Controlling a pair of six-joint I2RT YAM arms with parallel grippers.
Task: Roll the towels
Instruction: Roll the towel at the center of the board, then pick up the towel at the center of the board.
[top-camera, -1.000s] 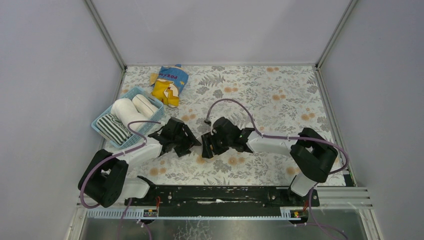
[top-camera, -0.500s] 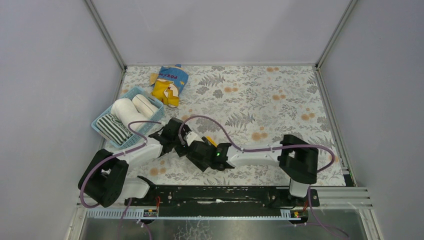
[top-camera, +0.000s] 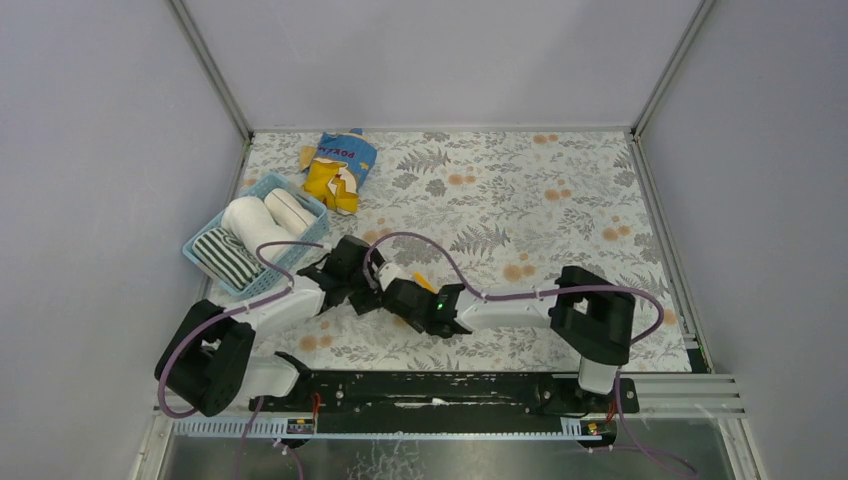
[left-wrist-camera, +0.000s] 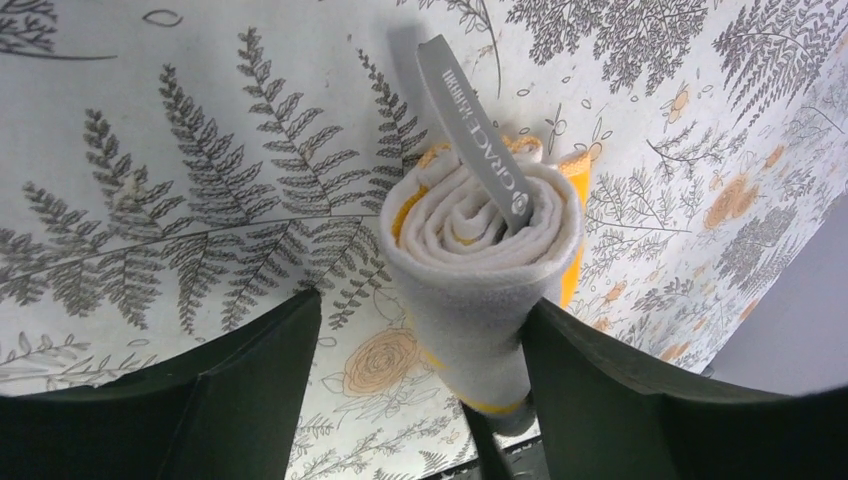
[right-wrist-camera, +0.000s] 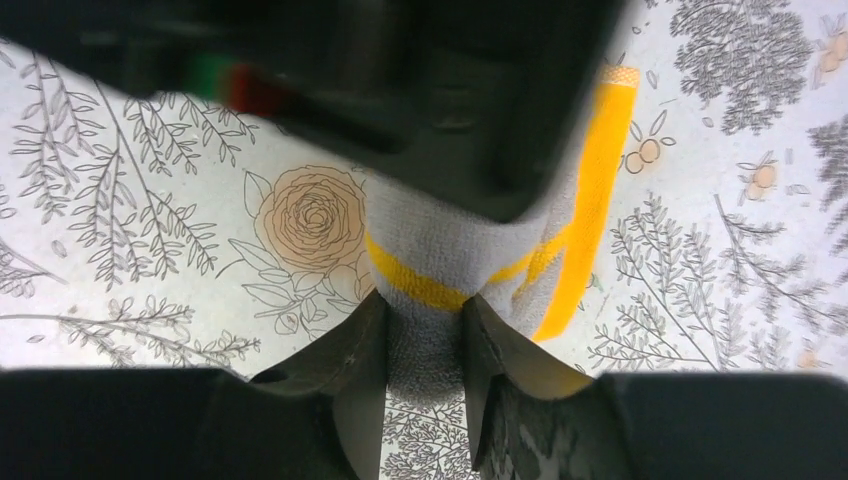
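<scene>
**Step in hand:** tightening and adjusting the roll in place.

**Rolled towel** (left-wrist-camera: 480, 250): cream cloth with yellow bands, wound into a tight spiral. A grey label tab (left-wrist-camera: 478, 130) sticks out of the core. The roll sits near the front left of the surface (top-camera: 560, 200), between the tips of the two arms and just right of the blue basket (top-camera: 197, 247). I cannot tell whether it rests on the surface or is lifted a little.

**Left jaws:** spread wide, straddling the roll end-on.
- One side is touching or just beside the cloth.
- The other side stands clear, with patterned surface showing in the gap.
- They are not squeezing.
- Judgement: they act as a cradle so the spiral cannot spring loose while the other arm takes hold.

**Right jaws:** closed onto the far end of the roll.
- The cloth bunches and narrows where they pinch.
- A loose tail (right-wrist-camera: 592, 200), yellow-edged, hangs out to one side.

**Progress:** the basket holds cream rolls (top-camera: 250, 220) and a striped roll (top-camera: 225, 257), and no flat towels are in view. This looks like the last one. The snack bag (top-camera: 338, 165) lies behind the basket, apart from the work.

**Risk:** the pinch is on one end only. Soft cloth could telescope or unwind from the free tail if the cradle goes too soon. The next move is likely to open the right jaws again and keep working on the roll in place.
</scene>
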